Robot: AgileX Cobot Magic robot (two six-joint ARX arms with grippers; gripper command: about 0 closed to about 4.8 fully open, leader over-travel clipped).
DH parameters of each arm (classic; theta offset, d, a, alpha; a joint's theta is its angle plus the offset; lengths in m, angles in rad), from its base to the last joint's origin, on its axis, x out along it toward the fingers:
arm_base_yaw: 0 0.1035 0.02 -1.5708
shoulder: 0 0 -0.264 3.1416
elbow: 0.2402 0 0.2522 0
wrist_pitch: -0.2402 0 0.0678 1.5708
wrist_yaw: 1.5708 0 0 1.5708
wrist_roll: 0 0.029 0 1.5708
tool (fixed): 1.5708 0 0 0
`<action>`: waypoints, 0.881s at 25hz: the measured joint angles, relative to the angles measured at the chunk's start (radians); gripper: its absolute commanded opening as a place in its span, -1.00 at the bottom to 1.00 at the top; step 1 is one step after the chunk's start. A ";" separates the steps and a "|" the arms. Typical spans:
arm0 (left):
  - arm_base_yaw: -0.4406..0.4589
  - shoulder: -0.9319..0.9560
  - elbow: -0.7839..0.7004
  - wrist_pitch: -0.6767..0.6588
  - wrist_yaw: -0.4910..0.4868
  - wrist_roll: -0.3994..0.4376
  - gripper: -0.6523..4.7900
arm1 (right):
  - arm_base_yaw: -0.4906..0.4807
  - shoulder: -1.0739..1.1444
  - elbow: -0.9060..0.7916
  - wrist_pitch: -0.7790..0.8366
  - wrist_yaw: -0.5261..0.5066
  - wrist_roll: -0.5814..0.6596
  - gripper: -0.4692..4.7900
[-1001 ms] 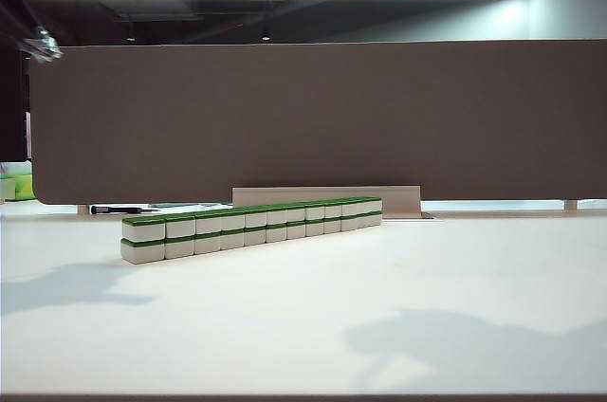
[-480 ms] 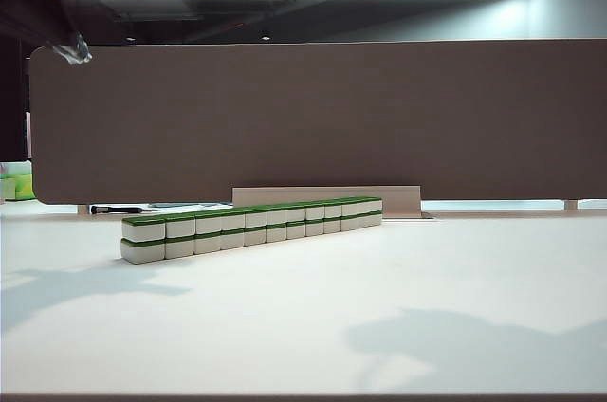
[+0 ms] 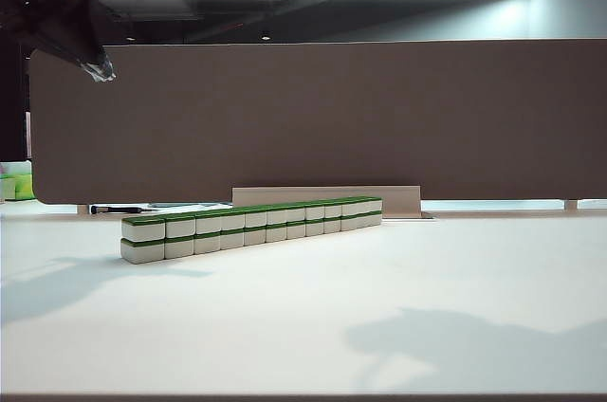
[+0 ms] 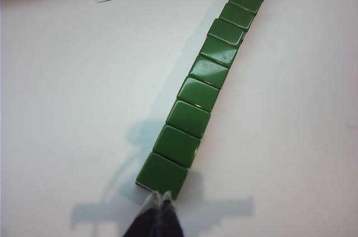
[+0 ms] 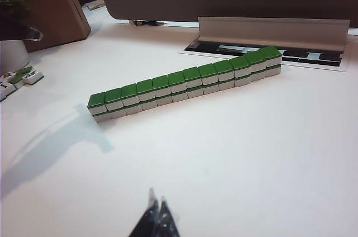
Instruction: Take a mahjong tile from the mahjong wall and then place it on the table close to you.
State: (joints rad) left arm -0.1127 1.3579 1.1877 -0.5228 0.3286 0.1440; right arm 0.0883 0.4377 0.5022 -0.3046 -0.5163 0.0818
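The mahjong wall (image 3: 251, 227) is a long two-tier row of white tiles with green tops on the white table (image 3: 313, 317); it also shows as mahjong wall (image 4: 207, 89) and mahjong wall (image 5: 184, 85). My left gripper (image 3: 98, 68) hangs high above the wall's left end, shut and empty. In the left wrist view the left gripper (image 4: 159, 197) points down over the wall's end tile (image 4: 163, 175). My right gripper (image 5: 156, 199) is shut, holds nothing and stays well short of the wall over bare table (image 5: 251, 153).
A brown-grey partition board (image 3: 322, 118) stands behind the wall, with a grey ledge (image 3: 327, 195) at its foot. A cardboard box (image 5: 55, 18) and several loose tiles (image 5: 14, 79) lie off to the side.
The left arm has come in from the upper left edge, moving right and down toward the wall's left end; its shadow has slid right. The wall and right gripper have not moved.
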 measured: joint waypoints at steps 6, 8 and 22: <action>0.000 0.076 0.077 -0.056 -0.042 0.056 -0.78 | 0.000 0.000 0.000 0.000 0.000 0.000 -0.83; 0.000 0.098 0.100 -0.067 -0.042 0.061 -0.78 | 0.000 0.000 0.000 0.000 0.000 0.000 -0.83; -0.003 0.251 0.233 -0.122 -0.043 0.130 -0.78 | 0.000 0.000 0.000 0.000 0.000 0.000 -0.83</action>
State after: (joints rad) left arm -0.1162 1.6085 1.4212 -0.6453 0.2859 0.2737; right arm 0.0883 0.4381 0.5022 -0.3050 -0.5167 0.0818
